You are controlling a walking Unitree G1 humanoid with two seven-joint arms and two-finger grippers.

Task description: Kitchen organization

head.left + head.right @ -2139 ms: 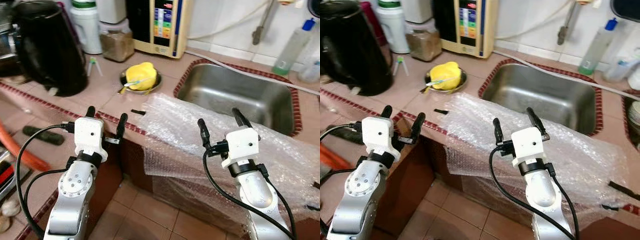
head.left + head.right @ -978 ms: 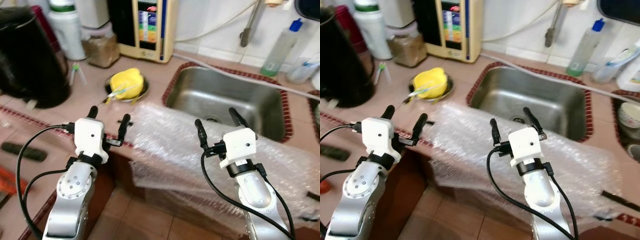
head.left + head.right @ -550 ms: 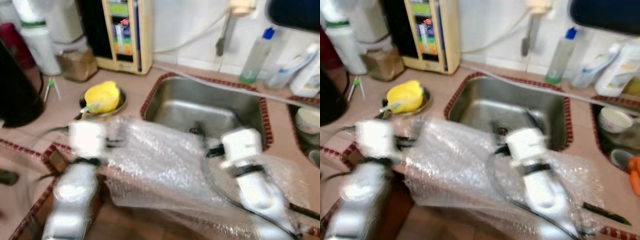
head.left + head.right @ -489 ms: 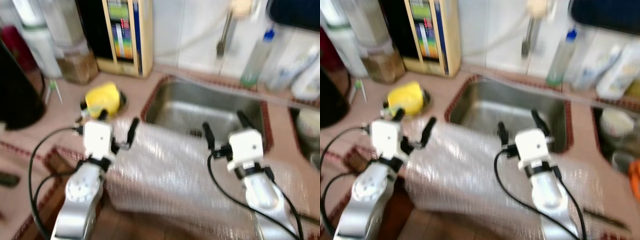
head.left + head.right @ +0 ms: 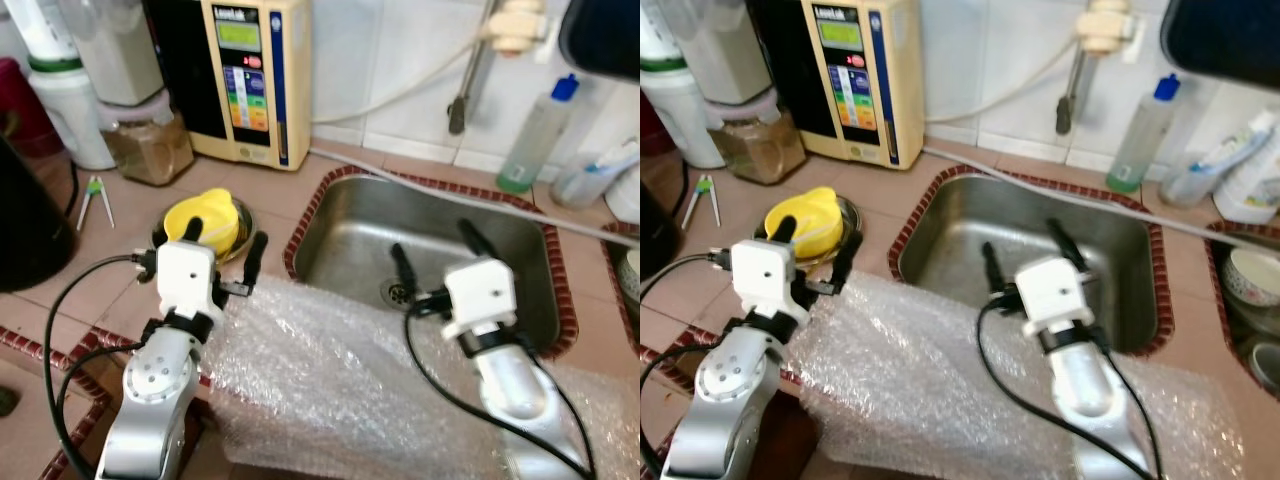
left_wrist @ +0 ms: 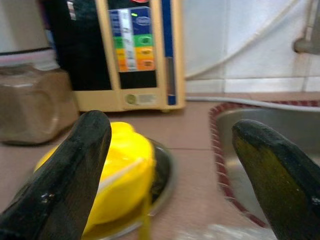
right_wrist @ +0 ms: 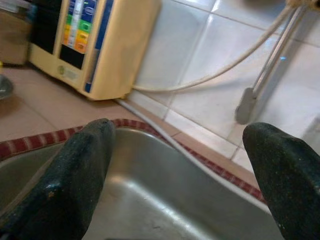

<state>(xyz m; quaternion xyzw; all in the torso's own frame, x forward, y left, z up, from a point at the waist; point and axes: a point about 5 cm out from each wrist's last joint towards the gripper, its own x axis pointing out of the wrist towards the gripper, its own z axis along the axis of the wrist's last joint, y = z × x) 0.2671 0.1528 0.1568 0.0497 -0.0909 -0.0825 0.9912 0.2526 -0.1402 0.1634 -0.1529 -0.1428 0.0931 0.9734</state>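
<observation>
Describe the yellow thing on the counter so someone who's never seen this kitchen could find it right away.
Start at the steel sink set into the tiled counter and look to its left. There a small round metal dish sits in front of the cream wall-side appliance, and the yellow thing lies in it. It is the one bright yellow item there, beside a jar of brown powder.

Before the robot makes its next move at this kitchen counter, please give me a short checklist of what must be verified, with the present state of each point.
1. Left gripper open, holding nothing: ok.
2. Right gripper open, holding nothing: ok.
3. Yellow object in the round metal dish sits just ahead of the left gripper, untouched: ok.
4. Clear bubble wrap sheet hangs over the counter edge: not ok.
5. Stainless steel sink basin below the right gripper free of items: ok.
6. What the yellow object is: cannot tell.
</observation>
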